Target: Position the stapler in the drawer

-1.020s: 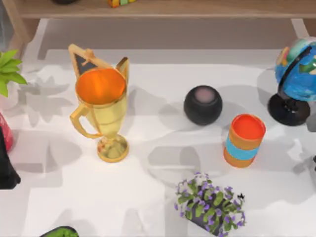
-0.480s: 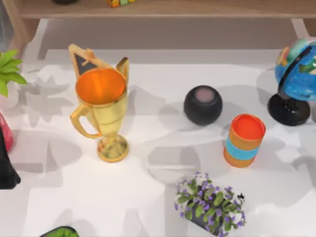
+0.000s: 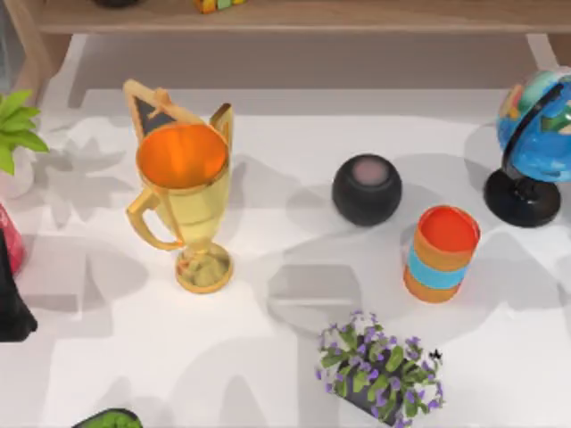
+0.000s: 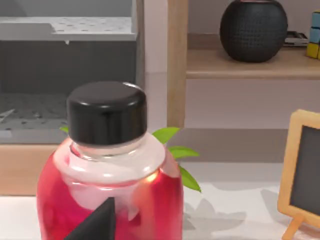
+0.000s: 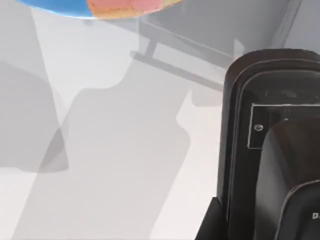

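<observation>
stapler: black one on the white table [image 3: 268, 374], at the right of the right wrist view | drawer: grey open one far behind red bottle [image 4: 107, 190], left side | nearer arm: right, I judge | jaws: cannot tell for both

In the top view we see the blue globe on its black stand [image 3: 535, 134] cut by the right edge, and the green leafy plant [image 3: 16, 125] cut by the left edge. A black shape [image 3: 13, 308] at the left edge is only partly in the picture; we cannot tell what it is. A green-and-black object [image 3: 107, 419] is cropped at the bottom edge, and a multicoloured block [image 3: 217, 5] at the top.

In the left wrist view the red bottle with a black cap [image 4: 107, 175] runs off the bottom edge and hides part of the plant; the wood-framed chalkboard [image 4: 302, 170] is cut at the right.

In the right wrist view a glossy black curved body [image 5: 272, 150] runs off two edges; it is the stapler.
</observation>
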Available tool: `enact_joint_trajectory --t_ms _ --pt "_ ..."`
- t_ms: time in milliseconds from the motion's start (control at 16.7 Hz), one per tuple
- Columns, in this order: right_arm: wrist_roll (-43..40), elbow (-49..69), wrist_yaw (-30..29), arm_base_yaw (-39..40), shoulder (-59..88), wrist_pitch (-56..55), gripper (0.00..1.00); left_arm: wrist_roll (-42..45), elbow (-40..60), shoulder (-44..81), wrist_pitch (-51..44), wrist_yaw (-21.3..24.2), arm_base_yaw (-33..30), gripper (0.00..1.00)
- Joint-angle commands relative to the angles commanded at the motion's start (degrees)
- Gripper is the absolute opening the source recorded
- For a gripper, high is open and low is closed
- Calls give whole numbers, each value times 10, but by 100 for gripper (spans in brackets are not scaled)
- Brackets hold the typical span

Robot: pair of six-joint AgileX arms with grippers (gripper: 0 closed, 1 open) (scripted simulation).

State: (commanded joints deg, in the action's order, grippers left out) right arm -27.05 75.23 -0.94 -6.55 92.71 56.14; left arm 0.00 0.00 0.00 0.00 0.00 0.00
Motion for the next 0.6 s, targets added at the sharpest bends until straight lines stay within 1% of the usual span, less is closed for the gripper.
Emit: enact_joint_trajectory --t_ms 120,300,480,600 --pt "3 101 -2 -23 16 17 0 0 0 0 0 0 0 100" --pt "1 276 -9 -79 83 51 0 0 0 0 0 0 0 100" --pt "-1 445 -16 -133 203 111 0 0 0 0 0 0 0 100" --pt "0 536 -11 -149 300 157 0 0 0 0 0 0 0 100"
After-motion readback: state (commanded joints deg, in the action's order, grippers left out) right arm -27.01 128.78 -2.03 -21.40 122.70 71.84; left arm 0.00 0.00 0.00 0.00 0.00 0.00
